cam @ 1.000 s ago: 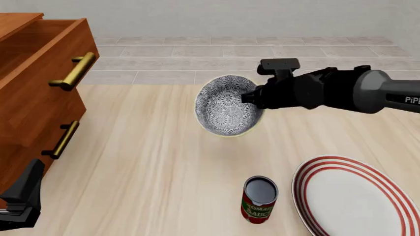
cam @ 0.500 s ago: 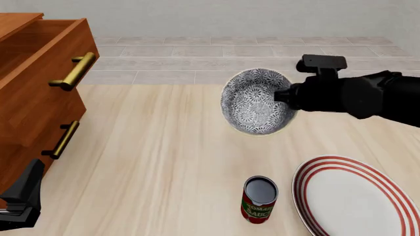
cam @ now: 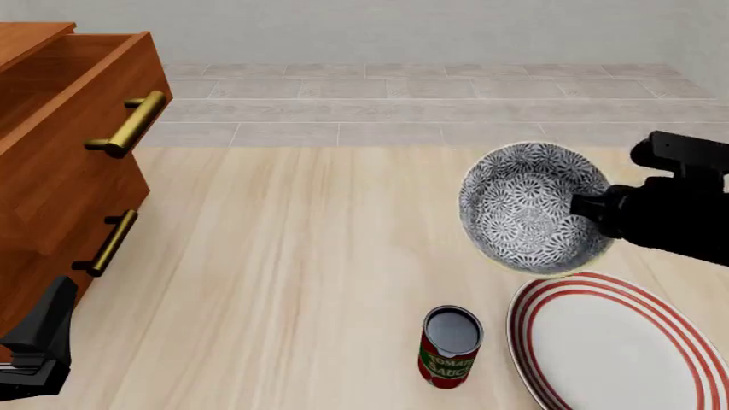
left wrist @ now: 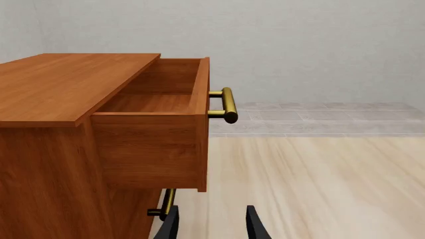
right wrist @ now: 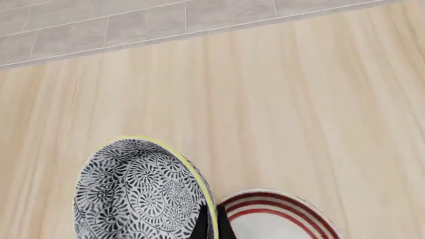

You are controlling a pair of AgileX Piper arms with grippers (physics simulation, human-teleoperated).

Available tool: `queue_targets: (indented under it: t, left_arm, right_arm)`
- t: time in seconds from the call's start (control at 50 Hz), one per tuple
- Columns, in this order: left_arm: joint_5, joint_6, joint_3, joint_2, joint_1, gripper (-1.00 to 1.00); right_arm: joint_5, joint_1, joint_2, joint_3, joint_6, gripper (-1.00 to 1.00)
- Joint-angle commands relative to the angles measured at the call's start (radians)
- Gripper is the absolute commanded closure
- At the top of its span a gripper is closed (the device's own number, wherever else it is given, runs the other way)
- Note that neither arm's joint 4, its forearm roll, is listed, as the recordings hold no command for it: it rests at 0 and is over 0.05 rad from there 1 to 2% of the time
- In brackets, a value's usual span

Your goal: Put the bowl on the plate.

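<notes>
The grey-and-white floral bowl (cam: pixel 530 209) hangs tilted in the air, its inside facing the camera, just above and left of the plate's far edge. My right gripper (cam: pixel 586 207) is shut on the bowl's right rim. In the right wrist view the bowl (right wrist: pixel 136 191) shows its pale yellow rim pinched between the fingers (right wrist: pixel 199 226), with the plate (right wrist: pixel 275 216) beyond it. The white plate (cam: pixel 615 342) with red rings lies flat on the table at the front right. My left gripper (left wrist: pixel 211 225) is open near the dresser, holding nothing.
A red-labelled tomato sauce can (cam: pixel 451 346) stands upright just left of the plate. A wooden dresser (cam: pixel 68 145) with brass handles and its top drawer (left wrist: pixel 159 124) pulled open fills the left side. Grey tiled floor lies beyond the table's far edge.
My right gripper has carried the bowl rightward and toward the front, from the table's middle back to just above the plate's far-left edge. The left arm has stayed still.
</notes>
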Motion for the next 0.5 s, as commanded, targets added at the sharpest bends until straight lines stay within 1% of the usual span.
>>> queue_targets:
  t: [0.02, 0.06, 0.3, 0.32, 0.5]
  left_arm:
    - [0.000, 0.000, 0.000, 0.000, 0.000, -1.00]
    - [0.000, 0.000, 0.000, 0.000, 0.000, -1.00]
    - [0.000, 0.000, 0.000, 0.000, 0.000, -1.00]
    - [0.000, 0.000, 0.000, 0.000, 0.000, -1.00]
    - [0.000, 0.000, 0.000, 0.000, 0.000, -1.00]
  right_arm:
    - [0.074, -0.084, -0.189, 0.119, 0.026, 1.00]
    - [0.110, -0.103, -0.250, 0.141, 0.030, 1.00]
    - [0.167, -0.157, -0.396, 0.243, 0.062, 1.00]
    - [0.184, -0.162, -0.429, 0.260, 0.068, 1.00]
    - [0.257, -0.206, -0.542, 0.307, 0.084, 1.00]
